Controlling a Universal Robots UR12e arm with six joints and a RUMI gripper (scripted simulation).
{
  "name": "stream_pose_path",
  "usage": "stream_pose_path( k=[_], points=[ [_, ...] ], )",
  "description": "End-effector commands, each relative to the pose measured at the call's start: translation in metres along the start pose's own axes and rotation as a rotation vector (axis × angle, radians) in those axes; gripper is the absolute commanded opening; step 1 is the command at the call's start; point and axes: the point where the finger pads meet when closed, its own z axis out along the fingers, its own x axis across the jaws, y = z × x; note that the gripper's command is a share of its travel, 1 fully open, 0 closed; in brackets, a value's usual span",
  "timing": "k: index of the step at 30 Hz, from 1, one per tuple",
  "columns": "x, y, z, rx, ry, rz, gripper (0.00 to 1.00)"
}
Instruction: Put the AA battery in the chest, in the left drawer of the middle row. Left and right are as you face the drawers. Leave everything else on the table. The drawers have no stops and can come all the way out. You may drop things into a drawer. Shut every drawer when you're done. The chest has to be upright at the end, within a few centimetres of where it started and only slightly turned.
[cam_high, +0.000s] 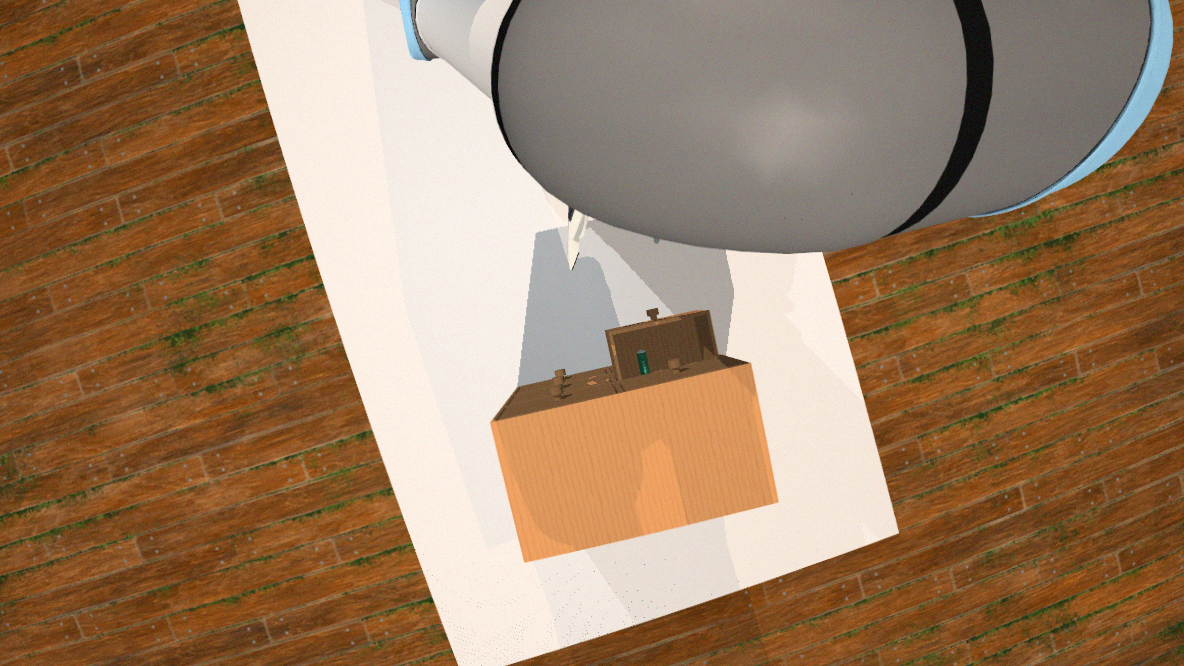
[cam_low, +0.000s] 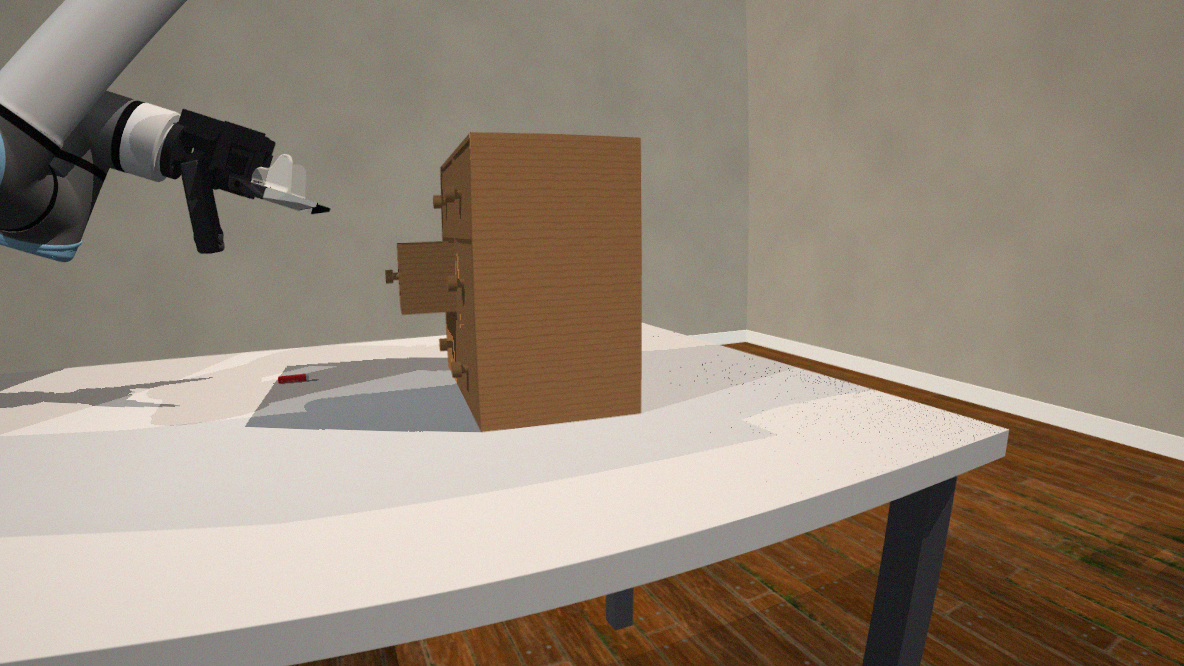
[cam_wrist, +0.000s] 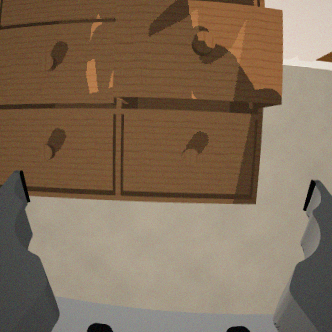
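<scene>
The wooden chest (cam_high: 579, 480) (cam_low: 554, 273) (cam_wrist: 150, 170) stands upright on the table. Its left middle-row drawer (cam_high: 674, 335) (cam_low: 426, 277) (cam_wrist: 265, 45) is pulled partly out; the wrist view shows it upside down at the upper right. The green AA battery (cam_high: 642, 362) is inside that drawer, seen from above. The other drawers look shut. My gripper (cam_low: 321, 207) (cam_wrist: 167, 178) is open and empty, in front of the chest at about upper-row height, clear of it. In the top view the arm hides most of it, leaving one finger in view.
A small red cylinder (cam_low: 291, 378) lies on the white table (cam_low: 496, 513) in front of the chest. Knobs stick out from the chest's front. The large arm link (cam_high: 745, 124) hangs over the table in the top view.
</scene>
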Motion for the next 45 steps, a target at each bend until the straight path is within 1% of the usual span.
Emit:
stream_pose_path(
  k=[1,7,13,22,35,45],
  points=[
    [0.000,-0.003,-0.011,-0.001,0.000,0.000,1.00],
    [0.000,-0.006,-0.024,-0.001,0.000,0.000,1.00],
    [0.000,-0.009,-0.032,-0.001,0.000,0.000,1.00],
    [0.000,-0.010,-0.035,-0.001,0.000,0.000,1.00],
    [0.000,-0.010,-0.036,0.000,0.000,0.000,1.00],
    [0.000,-0.009,-0.036,0.015,0.000,0.000,1.00]
  ],
)
